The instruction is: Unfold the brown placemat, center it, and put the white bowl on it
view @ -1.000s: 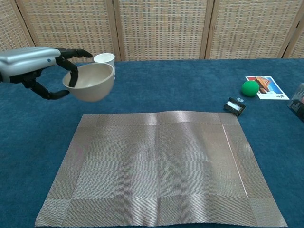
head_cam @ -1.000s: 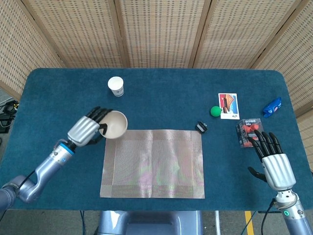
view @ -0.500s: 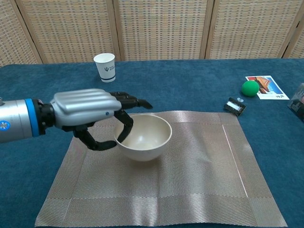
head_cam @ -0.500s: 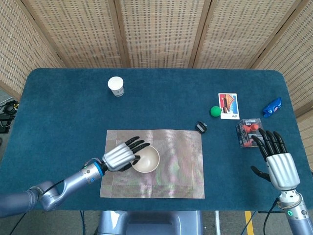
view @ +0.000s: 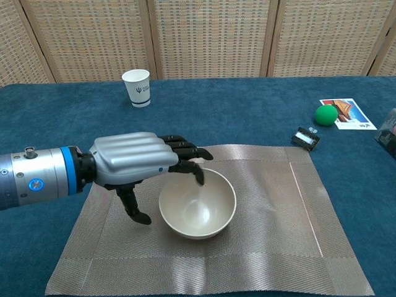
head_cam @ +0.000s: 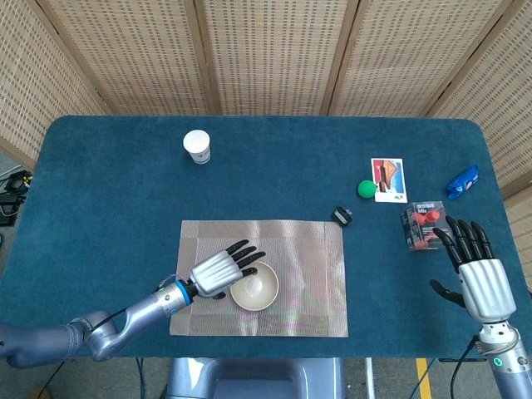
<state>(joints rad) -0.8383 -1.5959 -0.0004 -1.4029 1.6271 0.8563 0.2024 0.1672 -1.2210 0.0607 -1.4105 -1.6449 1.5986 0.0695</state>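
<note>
The brown placemat (head_cam: pixel 307 249) (view: pixel 278 204) lies unfolded and flat near the table's front edge. The white bowl (head_cam: pixel 254 287) (view: pixel 198 207) stands upright on it, a little left of the mat's middle. My left hand (head_cam: pixel 220 270) (view: pixel 133 164) is at the bowl's left side, its fingers stretched over the far rim. The thumb points down to the mat, apart from the bowl's wall. My right hand (head_cam: pixel 478 278) hovers over the table's right front with fingers spread and nothing in it; the chest view does not show it.
A white paper cup (head_cam: pixel 197 146) (view: pixel 137 87) stands at the back left. Right of the mat are a small black object (head_cam: pixel 342 215) (view: pixel 306 138), a green ball (head_cam: pixel 366 189) (view: pixel 325 114), a picture card (head_cam: pixel 388 179) (view: pixel 346 113), a red-and-black box (head_cam: pixel 420 224) and a blue packet (head_cam: pixel 462 182).
My left hand carried the bowl from left of the mat onto it and set it down. Its thumb has come away from the bowl. The right hand drifted slightly to the right.
</note>
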